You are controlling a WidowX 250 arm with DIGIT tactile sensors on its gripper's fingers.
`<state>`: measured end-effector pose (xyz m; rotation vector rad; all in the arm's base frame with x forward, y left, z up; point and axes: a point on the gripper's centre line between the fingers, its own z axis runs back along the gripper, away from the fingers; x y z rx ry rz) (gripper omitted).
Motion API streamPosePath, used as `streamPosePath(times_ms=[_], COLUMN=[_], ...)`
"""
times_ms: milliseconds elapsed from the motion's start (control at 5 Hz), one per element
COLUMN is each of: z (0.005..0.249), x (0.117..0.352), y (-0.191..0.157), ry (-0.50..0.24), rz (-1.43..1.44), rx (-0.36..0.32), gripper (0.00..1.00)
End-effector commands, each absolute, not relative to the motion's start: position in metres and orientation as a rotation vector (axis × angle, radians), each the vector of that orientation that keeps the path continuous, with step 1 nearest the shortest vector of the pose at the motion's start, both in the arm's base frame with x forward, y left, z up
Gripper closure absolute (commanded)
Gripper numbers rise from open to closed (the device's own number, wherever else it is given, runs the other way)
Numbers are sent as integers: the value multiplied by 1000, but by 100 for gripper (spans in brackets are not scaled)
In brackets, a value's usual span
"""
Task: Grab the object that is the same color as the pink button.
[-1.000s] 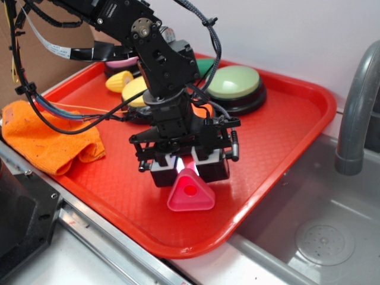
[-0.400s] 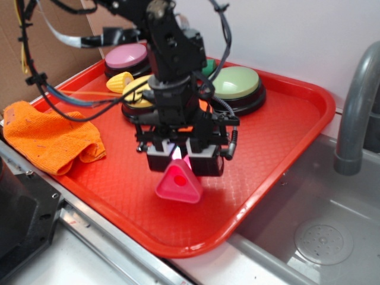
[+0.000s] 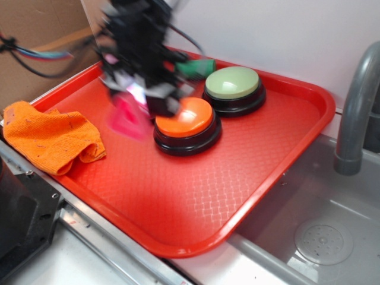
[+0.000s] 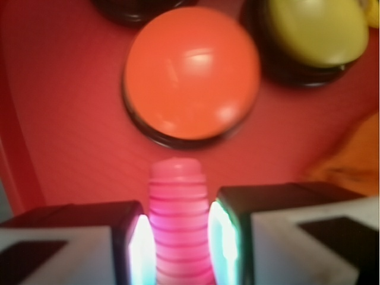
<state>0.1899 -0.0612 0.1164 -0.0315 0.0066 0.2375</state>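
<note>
My gripper [image 3: 138, 98] is blurred with motion over the back left of the red tray [image 3: 196, 202]. It is shut on the pink triangular block [image 3: 126, 117], which hangs below the fingers, off the tray. In the wrist view the ribbed edge of the block [image 4: 177, 219] is clamped between the two glowing pads [image 4: 140, 246]. The orange button [image 4: 190, 68] lies just ahead of it and the yellow button [image 4: 314, 29] at the upper right. The pink button is hidden behind the arm in the exterior view.
The orange button [image 3: 184, 119] and the green button [image 3: 233, 83] stand on the tray's back half. A green cylinder [image 3: 199, 67] lies behind them. An orange cloth [image 3: 50, 136] lies at the tray's left edge. A sink [image 3: 320, 237] and a grey faucet [image 3: 356, 113] are at the right.
The gripper has lifted the pink block off the tray and carried it up and to the back left. The orange button, hidden before by the arm, now shows.
</note>
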Motion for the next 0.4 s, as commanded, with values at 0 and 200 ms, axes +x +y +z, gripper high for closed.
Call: streamPosePath(times_ms=[0, 200], z=[151, 144], x=[181, 186], y=[-4, -4], ry=[-24, 105], rz=[150, 184], rx=[46, 63], gripper=[100, 100])
